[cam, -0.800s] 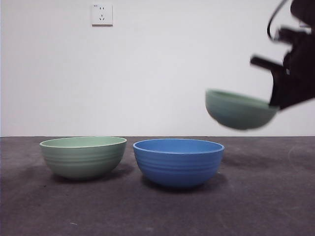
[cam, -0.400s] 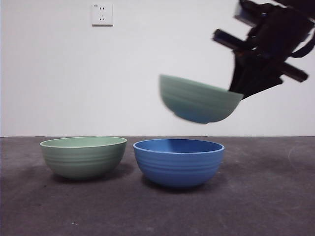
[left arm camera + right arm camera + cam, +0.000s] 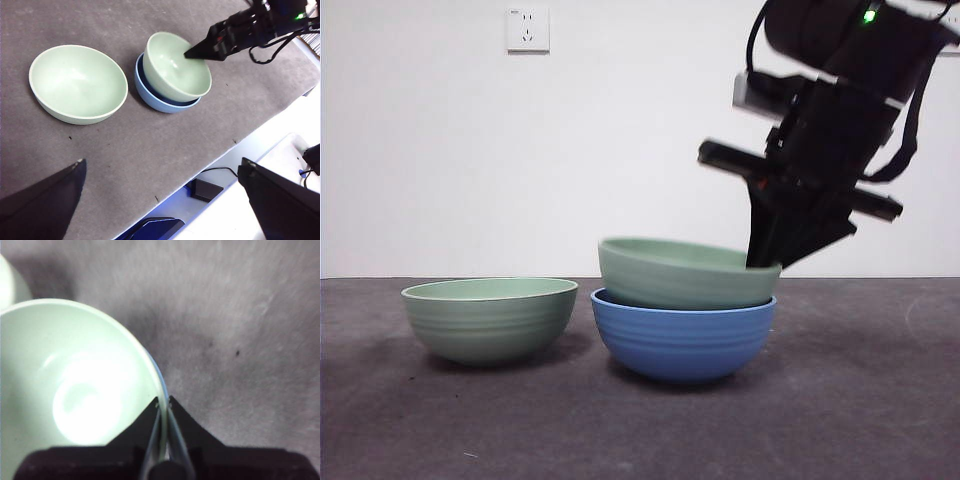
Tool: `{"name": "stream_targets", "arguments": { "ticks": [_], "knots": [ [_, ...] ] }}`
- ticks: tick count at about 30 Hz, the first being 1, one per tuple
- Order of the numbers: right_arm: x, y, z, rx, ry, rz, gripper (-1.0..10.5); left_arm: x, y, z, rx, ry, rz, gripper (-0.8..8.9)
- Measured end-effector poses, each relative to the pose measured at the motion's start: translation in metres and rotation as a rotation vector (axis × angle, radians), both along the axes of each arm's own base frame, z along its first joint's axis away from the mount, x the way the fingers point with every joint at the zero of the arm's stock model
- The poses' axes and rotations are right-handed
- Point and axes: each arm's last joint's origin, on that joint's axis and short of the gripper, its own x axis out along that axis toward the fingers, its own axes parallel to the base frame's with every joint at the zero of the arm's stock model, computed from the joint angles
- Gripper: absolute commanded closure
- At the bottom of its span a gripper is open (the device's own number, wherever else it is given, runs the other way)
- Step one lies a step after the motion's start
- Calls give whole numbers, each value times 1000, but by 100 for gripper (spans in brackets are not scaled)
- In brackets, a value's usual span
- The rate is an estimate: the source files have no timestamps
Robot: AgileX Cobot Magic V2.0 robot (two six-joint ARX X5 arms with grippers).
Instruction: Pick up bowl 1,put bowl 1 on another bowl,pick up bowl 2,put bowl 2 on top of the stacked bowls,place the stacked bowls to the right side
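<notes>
So the right gripper [image 3: 772,258] is pinching the rim of bowl 1 [image 3: 685,273], the pale green one, with one jaw inside the wall and one outside. You can see it best in the right wrist view, where the two black jaws squeeze together on that thin edge. Grabbing by the rim makes sense to me, since a bowl this wide wouldn't fit between the jaws any other way.

Bowl 1 is sitting inside the blue bowl [image 3: 682,342], aka "another bowl", but it looks a bit tilted in the front view: the side away from the gripper rides higher than the gripped side. From the left wrist view it also sits slightly off-centre, with a sliver of blue showing on one side. My guess is it isn't fully seated, because the gripper holds it at an angle.

Bowl 2 [image 3: 488,317], the other pale green one, stands on the dark grey table [image 3: 880,420] just beside the blue bowl, not touching it. It's untouched as far as I can judge.

The left gripper [image 3: 160,200] hangs high above the table near its edge, jaws spread wide, holding nothing, just waiting.

I'd say the first stacking step is nearly done, with only the release left.
</notes>
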Motion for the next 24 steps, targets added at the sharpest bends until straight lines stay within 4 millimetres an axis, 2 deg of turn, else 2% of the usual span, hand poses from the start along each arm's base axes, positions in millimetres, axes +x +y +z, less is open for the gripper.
{"name": "stream_targets", "arguments": {
  "ticks": [6,11,16,19,24],
  "knots": [
    [2,3,-7,-13,11,3,929,1,0,0,0,3,0,212],
    [1,5,-8,-6,17,17,722,6,0,-2,7,32,7,212],
    [0,6,-6,32,34,48,719,19,1,-4,24,55,24,212],
    [-4,4,4,50,4,50,719,30,1,-4,22,44,27,212],
    [-21,-6,39,92,-72,51,720,54,1,-7,19,59,53,212]
  ]
}}
